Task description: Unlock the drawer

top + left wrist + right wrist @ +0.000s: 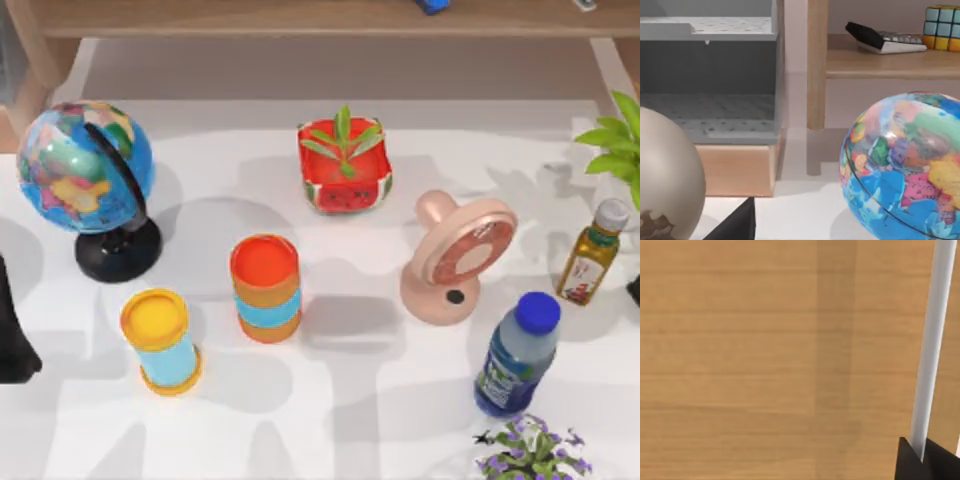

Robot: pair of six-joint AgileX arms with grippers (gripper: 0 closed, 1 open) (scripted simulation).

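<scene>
One rigid wooden drawer front (pixel 765 360) fills the space just ahead of my right fingers (pixel 925 462) (apart or together, I cannot tell), its slim pale handle (pixel 932 340) the likeliest hold.

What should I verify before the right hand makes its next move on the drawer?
1. Right hand brought up close to the wooden panel: ok.
2. Pale bar in line with the right hand: ok, its lower end meets the hand.
3. Firm hold on the pale bar: cannot tell.
4. Lock state, locked or released: cannot tell.
5. Left hand out of the way, parked beside the globe: ok.
</scene>
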